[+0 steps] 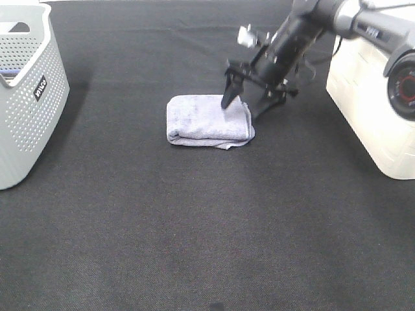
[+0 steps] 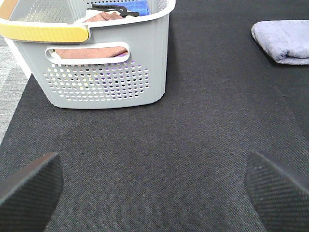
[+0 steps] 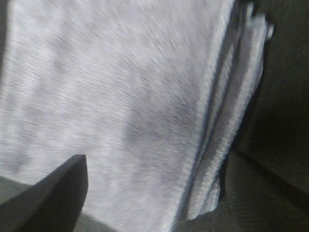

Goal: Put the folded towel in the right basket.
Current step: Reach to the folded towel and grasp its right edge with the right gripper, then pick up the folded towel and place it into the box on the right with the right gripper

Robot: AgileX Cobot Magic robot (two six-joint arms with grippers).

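The folded lavender towel (image 1: 204,120) lies on the black mat near the middle. It also shows in the left wrist view (image 2: 285,41) and fills the right wrist view (image 3: 120,96). My right gripper (image 1: 245,103) is open at the towel's right end. One finger rests on top of the towel and the other is just off its right edge. One of its fingertips (image 3: 53,198) shows over the cloth. The right basket (image 1: 369,110), cream-white, stands at the right edge. My left gripper (image 2: 154,193) is open and empty above the mat, out of the exterior view.
A grey perforated basket (image 1: 26,97) stands at the far left. In the left wrist view this basket (image 2: 106,72) holds folded cloths and has a yellow handle. The black mat (image 1: 194,227) covers the table.
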